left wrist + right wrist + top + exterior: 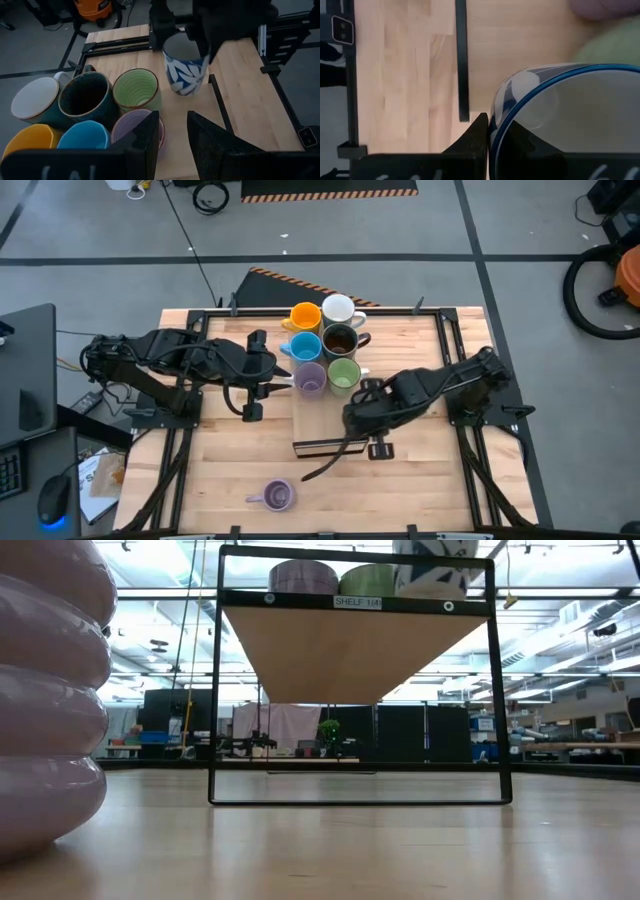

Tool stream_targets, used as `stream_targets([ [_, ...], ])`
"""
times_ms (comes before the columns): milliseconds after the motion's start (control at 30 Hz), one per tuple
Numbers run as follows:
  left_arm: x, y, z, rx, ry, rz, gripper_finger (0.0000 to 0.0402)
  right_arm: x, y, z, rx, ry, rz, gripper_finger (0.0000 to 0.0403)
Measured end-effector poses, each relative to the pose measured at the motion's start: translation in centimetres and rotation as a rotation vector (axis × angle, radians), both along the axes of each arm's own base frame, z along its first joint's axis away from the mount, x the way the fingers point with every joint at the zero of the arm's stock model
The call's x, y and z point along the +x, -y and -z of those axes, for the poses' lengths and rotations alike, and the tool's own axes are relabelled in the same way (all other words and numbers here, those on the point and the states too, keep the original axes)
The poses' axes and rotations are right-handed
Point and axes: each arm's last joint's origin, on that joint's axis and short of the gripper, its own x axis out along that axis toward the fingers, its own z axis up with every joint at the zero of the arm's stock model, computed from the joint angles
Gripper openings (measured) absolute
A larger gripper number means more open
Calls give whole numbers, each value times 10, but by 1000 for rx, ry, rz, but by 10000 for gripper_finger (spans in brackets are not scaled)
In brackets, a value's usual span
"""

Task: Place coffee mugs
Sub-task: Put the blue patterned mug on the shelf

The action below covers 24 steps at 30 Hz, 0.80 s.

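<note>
White-and-blue leaf-print mug (184,67) pinched at its rim by my right gripper (487,131); I'd lower it level beside green mug (135,89), left gripper (172,132) narrowly open

We count eight mugs in all. Six stand clustered on the shelf: one orange mug (304,316), one white mug (338,308), one light blue mug (305,346), one dark brown mug (339,340), one lavender mug (311,378) and one green mug (344,374). One blue-and-white patterned mug (183,67) makes seven, and one second lavender mug (276,496) lies alone on the table.
</note>
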Motion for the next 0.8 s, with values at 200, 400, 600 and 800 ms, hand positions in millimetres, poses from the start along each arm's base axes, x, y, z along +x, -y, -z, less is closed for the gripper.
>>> stream_targets([
  [200, 0, 0, 0, 0, -1, 0, 107, 23, -10, 6, 49, -19, 9, 38],
  [400, 0, 0, 0, 0, -1, 0, 107, 36, -14, 14, 46, -29, 9, 38],
  [600, -1, 0, 1, 1, -11, 2, 107, 36, -13, 14, -11, -19, -65, 38],
  [800, -2, 0, 2, 5, -30, 2, 107, 36, -13, 13, -49, -16, -159, 38],
])
